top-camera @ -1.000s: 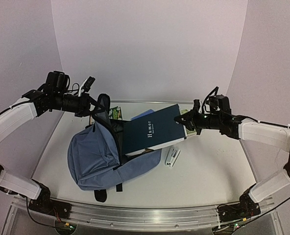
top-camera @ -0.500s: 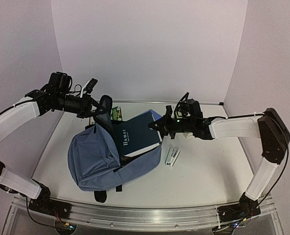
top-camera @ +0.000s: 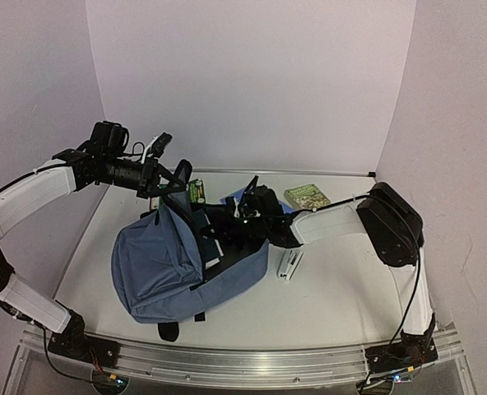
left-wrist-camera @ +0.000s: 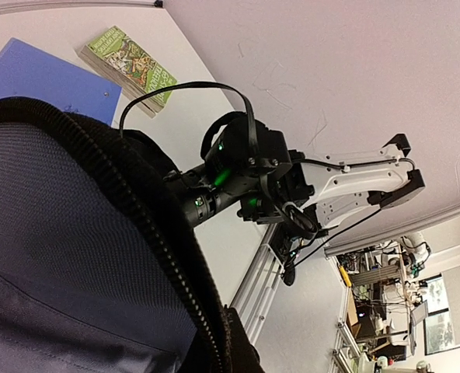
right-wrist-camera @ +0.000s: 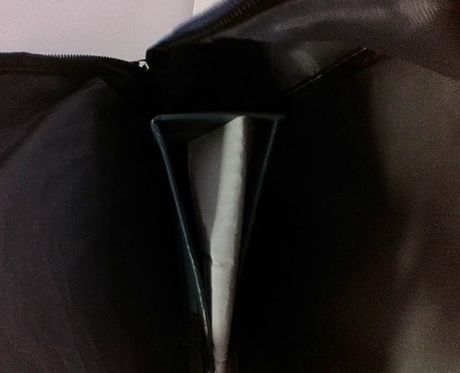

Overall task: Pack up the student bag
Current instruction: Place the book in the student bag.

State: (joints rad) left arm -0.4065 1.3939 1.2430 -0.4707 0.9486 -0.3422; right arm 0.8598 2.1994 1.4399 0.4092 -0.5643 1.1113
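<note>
Change: the dark hardcover book (right-wrist-camera: 214,241), a second ago held out over the desk (top-camera: 342,271), is now almost wholly inside the student bag (top-camera: 157,263). The right hand (top-camera: 225,227) has followed it into the mouth; its grip is unreadable in the dark lining. Book as good as packed. The left hand (top-camera: 168,178) is clenched on the bag's black top edge; the bag hangs below it, mouth facing the right hand.

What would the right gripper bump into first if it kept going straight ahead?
Most likely the dark-covered book directly ahead, standing on edge inside the student bag; how far off it is remains unclear.
</note>
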